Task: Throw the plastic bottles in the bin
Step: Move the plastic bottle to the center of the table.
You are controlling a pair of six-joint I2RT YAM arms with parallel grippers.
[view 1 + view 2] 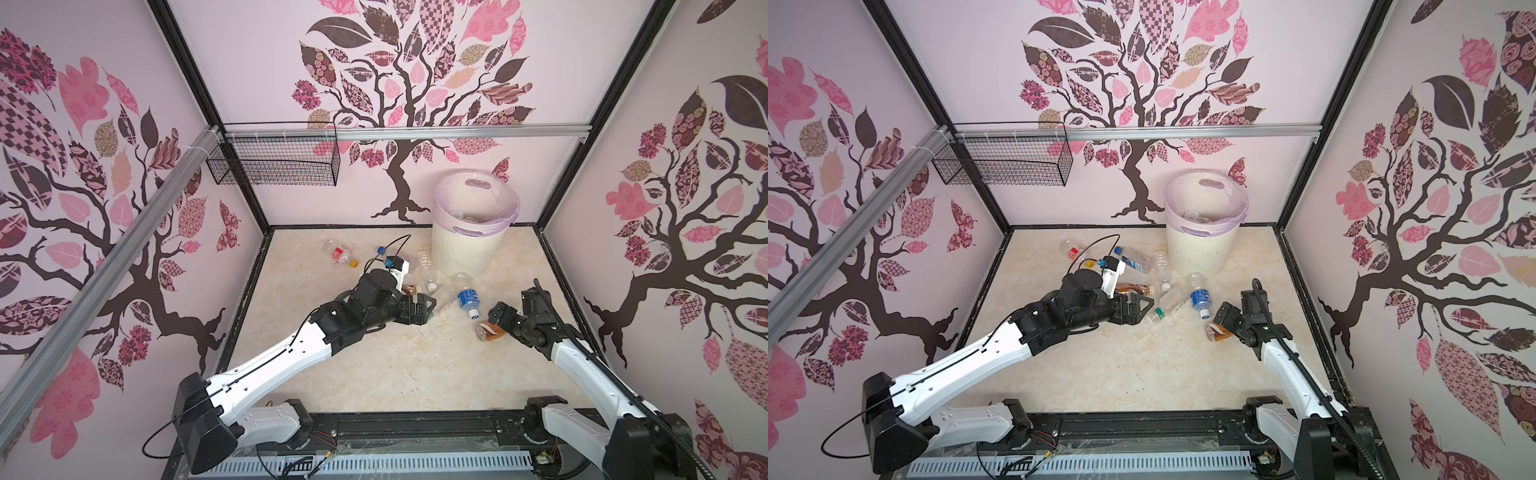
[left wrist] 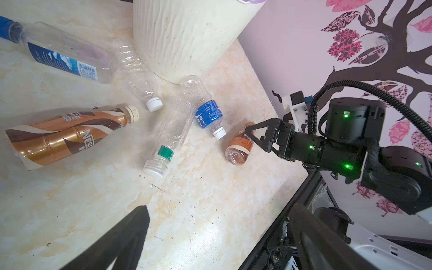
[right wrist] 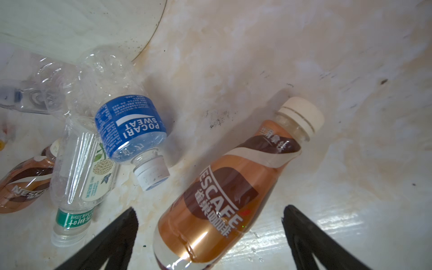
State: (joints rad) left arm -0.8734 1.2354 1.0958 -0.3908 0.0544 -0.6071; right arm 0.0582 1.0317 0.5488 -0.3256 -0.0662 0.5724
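Observation:
The cream ribbed bin [image 1: 473,241] [image 1: 1200,253] stands at the back with clear bottles inside. Several plastic bottles lie before it: a red-labelled one [image 1: 340,253], a blue-capped one [image 1: 1136,264], a bare clear one [image 2: 140,77], a blue-labelled one [image 3: 131,126], a green-banded one [image 2: 168,138] and a brown one [image 2: 65,138]. My left gripper [image 2: 219,210] [image 1: 1148,307] hangs open over bare floor beside the brown and green-banded bottles. My right gripper [image 3: 209,215] [image 1: 494,316] is open, its fingers either side of a second brown bottle [image 3: 229,187] [image 1: 1217,332] without touching it.
A black wire mesh basket [image 1: 274,160] hangs from the rail at the back left. Patterned walls close in three sides. A black frame edge [image 2: 292,198] borders the floor close to the right arm.

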